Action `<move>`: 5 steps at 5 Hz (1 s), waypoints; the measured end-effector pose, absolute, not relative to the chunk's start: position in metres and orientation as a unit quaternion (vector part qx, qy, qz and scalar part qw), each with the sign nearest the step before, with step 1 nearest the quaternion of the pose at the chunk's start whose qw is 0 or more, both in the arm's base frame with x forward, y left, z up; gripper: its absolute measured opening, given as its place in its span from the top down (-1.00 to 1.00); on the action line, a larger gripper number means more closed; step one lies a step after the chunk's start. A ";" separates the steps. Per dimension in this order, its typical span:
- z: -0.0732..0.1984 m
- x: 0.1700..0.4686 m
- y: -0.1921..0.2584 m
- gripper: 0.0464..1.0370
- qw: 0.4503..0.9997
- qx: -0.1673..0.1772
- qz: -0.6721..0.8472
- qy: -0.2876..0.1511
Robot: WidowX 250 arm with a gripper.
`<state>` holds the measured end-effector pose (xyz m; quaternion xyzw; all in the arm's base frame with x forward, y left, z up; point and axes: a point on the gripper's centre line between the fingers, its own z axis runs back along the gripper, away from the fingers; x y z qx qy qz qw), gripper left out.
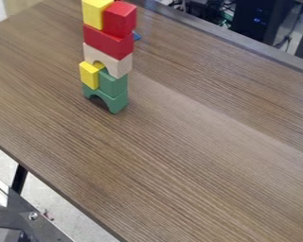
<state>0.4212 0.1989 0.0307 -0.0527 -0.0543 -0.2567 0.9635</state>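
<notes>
Five-tier block tower [108, 43] stands assembled on counter [179, 142], green arch [118, 102] at base; what's left unclear, tool's opening and hold can't be told.

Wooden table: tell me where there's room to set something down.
The widest bare patch of table spreads from the block tower to the picture's right and bottom. A smaller one lies between the tower and the picture's left side. It is crowded at the tower, where a blue piece peeks out beside the red blocks.
</notes>
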 end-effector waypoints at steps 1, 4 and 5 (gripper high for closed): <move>0.038 0.423 0.193 -0.92 0.964 -0.032 -0.260 -0.051; 0.070 0.440 0.161 -0.92 0.959 0.024 -0.280 -0.046; 0.080 0.441 0.157 -0.92 0.970 0.033 -0.240 -0.036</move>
